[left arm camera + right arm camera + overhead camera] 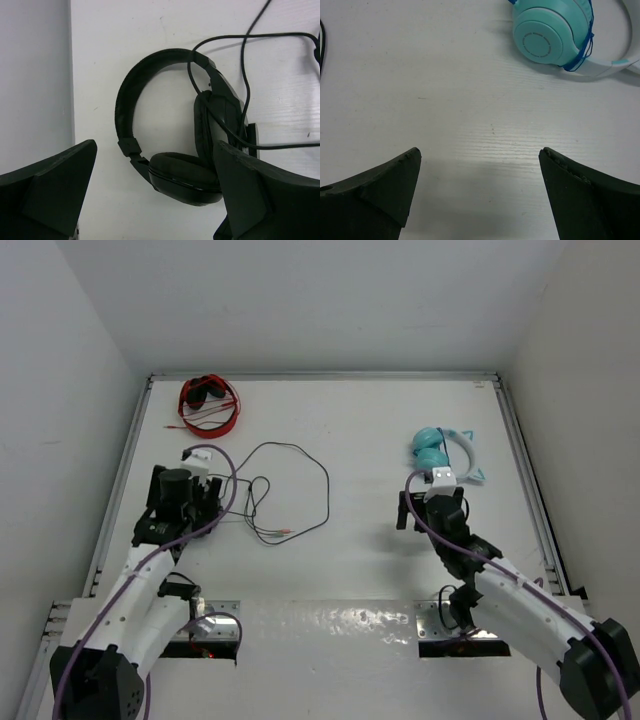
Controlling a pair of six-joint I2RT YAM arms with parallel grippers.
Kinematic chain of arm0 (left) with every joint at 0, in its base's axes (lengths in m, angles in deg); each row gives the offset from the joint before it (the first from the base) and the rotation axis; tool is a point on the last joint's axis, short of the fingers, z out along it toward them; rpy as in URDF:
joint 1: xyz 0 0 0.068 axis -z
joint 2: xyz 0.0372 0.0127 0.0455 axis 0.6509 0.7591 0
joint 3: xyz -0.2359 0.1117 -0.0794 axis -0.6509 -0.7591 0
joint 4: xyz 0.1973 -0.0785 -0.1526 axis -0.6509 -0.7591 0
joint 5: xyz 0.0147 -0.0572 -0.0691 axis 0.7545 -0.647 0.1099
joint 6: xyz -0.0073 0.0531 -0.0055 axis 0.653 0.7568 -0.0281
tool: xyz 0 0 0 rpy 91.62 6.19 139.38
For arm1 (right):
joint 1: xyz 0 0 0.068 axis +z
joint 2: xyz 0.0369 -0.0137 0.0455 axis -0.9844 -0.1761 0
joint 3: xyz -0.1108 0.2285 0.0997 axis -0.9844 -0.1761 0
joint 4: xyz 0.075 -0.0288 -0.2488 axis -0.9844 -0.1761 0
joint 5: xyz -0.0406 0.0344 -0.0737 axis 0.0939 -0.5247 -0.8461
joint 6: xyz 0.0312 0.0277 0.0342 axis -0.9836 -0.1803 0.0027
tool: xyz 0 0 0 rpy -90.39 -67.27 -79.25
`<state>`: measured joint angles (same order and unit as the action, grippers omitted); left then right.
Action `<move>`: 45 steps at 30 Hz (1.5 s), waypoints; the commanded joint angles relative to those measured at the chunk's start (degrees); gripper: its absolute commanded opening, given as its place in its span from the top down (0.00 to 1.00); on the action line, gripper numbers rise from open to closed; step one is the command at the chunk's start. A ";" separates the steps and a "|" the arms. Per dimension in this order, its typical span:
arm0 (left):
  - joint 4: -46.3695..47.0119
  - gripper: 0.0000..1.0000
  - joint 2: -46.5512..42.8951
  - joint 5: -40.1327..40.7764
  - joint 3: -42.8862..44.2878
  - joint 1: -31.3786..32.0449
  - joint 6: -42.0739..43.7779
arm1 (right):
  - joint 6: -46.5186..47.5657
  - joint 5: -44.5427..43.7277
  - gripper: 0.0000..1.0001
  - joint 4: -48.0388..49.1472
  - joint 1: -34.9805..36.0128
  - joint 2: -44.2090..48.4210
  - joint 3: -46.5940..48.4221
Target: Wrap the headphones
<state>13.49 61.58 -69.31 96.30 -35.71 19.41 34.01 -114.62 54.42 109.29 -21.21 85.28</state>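
The black headphones [125, 100] lie flat on the white table, directly under my left gripper [155, 145]. One padded earcup [185, 175] sits between the wide-apart fingers, and the other earcup [217, 120] lies beside the right finger. That gripper is open and holds nothing. The thin dark cable [245, 50] runs off the headphones and spreads in loose loops [327, 490] toward the table's middle. In the top view my left gripper [190, 495] covers most of the headphones. My right gripper [480, 150] hovers open over bare table, far from the cable.
Red headphones [208, 405] with their cord lie at the back left. Teal headphones [545, 37] with a white band sit just beyond my right gripper [430, 510]. A raised rail [125, 470] borders the table close to the left arm.
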 commanded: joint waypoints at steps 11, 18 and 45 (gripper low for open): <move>-36.33 0.36 39.20 -4.39 48.11 -1.65 18.98 | 12.92 15.90 0.01 4.63 0.19 -8.80 13.08; -52.57 0.11 60.42 -21.25 69.84 -14.91 23.34 | 13.99 26.12 0.01 2.96 0.28 -15.84 20.47; -31.65 1.00 57.27 -32.77 52.84 -18.71 18.11 | 9.06 26.31 0.01 -0.11 2.30 -24.37 29.07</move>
<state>-15.71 124.90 -92.87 142.27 -55.90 41.71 41.05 -86.62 54.68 111.45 -45.41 110.00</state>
